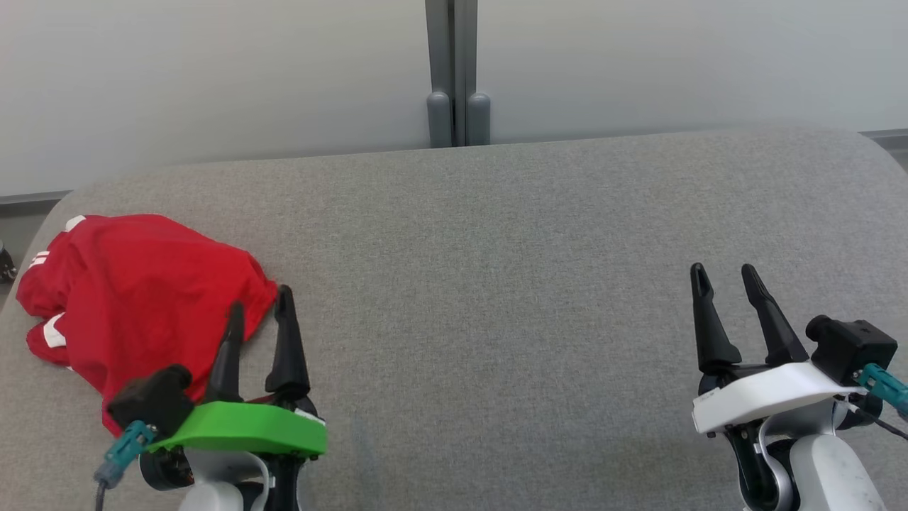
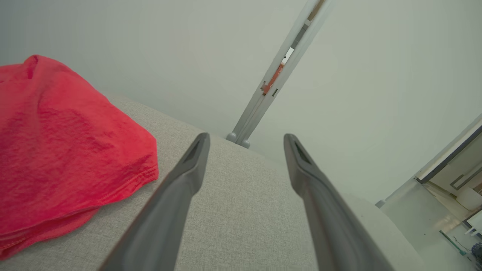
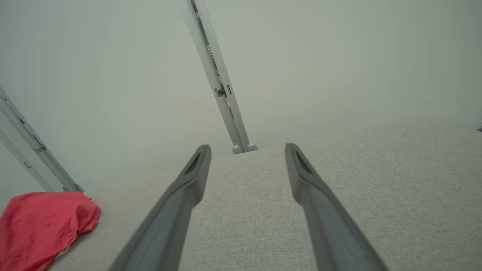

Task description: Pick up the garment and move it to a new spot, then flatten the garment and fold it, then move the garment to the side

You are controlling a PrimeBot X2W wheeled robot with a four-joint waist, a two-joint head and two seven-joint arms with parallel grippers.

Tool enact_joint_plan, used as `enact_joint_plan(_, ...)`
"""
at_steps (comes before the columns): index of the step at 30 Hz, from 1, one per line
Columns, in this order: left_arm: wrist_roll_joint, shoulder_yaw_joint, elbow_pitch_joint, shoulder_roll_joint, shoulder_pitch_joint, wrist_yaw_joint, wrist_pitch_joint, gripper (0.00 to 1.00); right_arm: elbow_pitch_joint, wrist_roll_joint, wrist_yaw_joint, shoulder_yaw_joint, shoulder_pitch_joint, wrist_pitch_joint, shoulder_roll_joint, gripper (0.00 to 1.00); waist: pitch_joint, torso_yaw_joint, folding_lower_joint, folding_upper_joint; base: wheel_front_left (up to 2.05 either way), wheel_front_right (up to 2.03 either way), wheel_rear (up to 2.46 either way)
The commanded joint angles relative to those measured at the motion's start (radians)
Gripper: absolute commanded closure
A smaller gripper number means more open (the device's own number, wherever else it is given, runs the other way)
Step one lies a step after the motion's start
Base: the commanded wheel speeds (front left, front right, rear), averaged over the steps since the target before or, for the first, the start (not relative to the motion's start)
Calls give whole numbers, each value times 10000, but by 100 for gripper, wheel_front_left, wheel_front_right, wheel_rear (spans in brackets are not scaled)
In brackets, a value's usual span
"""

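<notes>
The garment (image 1: 135, 298) is a crumpled red piece with white trim, heaped at the left end of the grey fabric surface (image 1: 496, 284). My left gripper (image 1: 260, 301) stands open at the heap's right edge, one finger over the red cloth, nothing between the fingers. The left wrist view has the garment (image 2: 64, 150) to the left of the open left gripper (image 2: 245, 140), whose fingers rest apart from it. My right gripper (image 1: 723, 273) stands open far to the right over bare fabric. Seen from the right wrist, the garment (image 3: 41, 226) is at the lower left and the right gripper (image 3: 246, 148) is open.
A pale wall with a grey vertical post (image 1: 454, 71) rises behind the surface's far edge. The surface's rounded corners fall away at far left and far right. Bare grey fabric stretches between the two grippers.
</notes>
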Motion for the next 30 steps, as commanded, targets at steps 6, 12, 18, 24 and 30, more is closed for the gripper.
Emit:
enact_joint_plan(6, 1402, -532, 189, 76, -58, 321, -230, 0, -83, -1156, 2, 41, -38, -241, -7, 0, -10, 19, 0, 0, 0, 0, 0)
enact_joint_plan(12, 2324, -1023, 429, 257, -149, 669, -388, 0, -108, -1983, 2, 54, -28, -392, 28, 0, -18, 26, 0, 0, 0, 0, 0)
enact_joint_plan(18, 2931, -1510, 742, 426, -204, 1042, -542, 0, -54, -2815, 2, 31, 0, -550, 61, 0, -25, 14, 0, 0, 0, 0, 0)
enact_joint_plan(24, 3357, -1845, 741, 524, -270, 1379, -663, 0, -63, -3405, 2, 72, 14, -669, 76, 0, -14, 1, 0, 0, 0, 0, 0)
enact_joint_plan(30, 3324, -1683, 596, 331, -163, 1433, -816, 0, 8, -2698, 2, -93, 54, -820, 84, 0, -14, 5, 0, 0, 0, 0, 0)
